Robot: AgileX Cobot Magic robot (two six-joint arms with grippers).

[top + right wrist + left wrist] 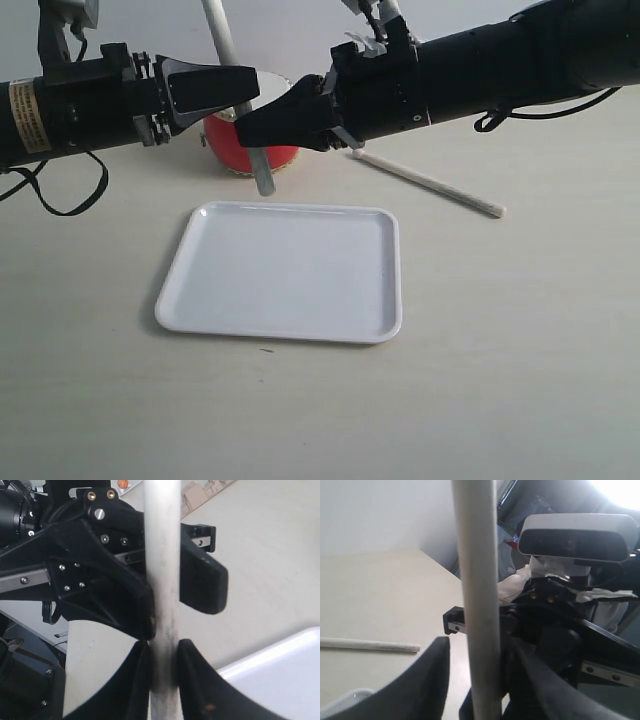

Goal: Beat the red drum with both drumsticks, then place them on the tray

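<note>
Right claw [162,665] grips the upright stick [262,170] by the drum [225,148], beyond the tray [285,275]. Left claw [242,88] straddles it loosely, one finger clear. The other stick [430,183] lies on the desk [500,330], far right.

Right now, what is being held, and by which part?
One drumstick, upright: the right pincer clamps its lower shaft; the left pincer straddles it higher up, not yet closed.
</note>
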